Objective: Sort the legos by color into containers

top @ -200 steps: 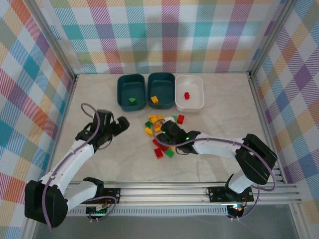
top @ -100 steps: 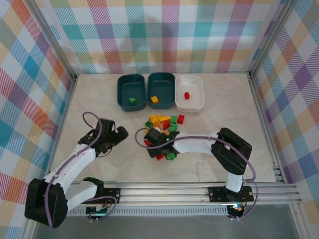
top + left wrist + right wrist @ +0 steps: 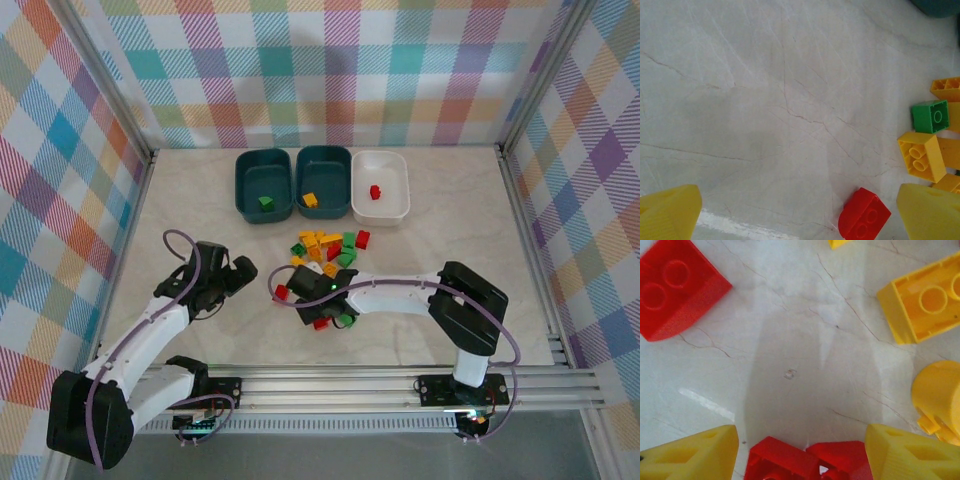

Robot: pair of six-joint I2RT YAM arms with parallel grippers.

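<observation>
The legos lie in a loose pile (image 3: 326, 250) of red, yellow and green bricks in front of the containers: two teal tubs (image 3: 246, 188) (image 3: 340, 172) and a white tub (image 3: 392, 205). A green, a yellow and a red brick lie one in each tub. My right gripper (image 3: 304, 291) (image 3: 800, 455) is low at the pile's near-left edge. Its jaws are open, and two red bricks (image 3: 805, 462) lie between its fingers. Another red brick (image 3: 282, 292) (image 3: 675, 287) (image 3: 865, 216) lies apart to the left. My left gripper (image 3: 243, 270) (image 3: 800, 220) hovers open over bare table beside that brick.
A yellow brick (image 3: 922, 300) and a round yellow piece (image 3: 940, 400) lie to the right of my right fingers. Green (image 3: 931, 116) and yellow (image 3: 921, 156) bricks lie ahead of my left gripper. Checked walls and metal rails (image 3: 380, 385) enclose the marble table (image 3: 180, 220).
My right gripper has slid from the pile toward the near left. A red brick now lies apart from the pile on the left. My left gripper has drawn back slightly toward me.
</observation>
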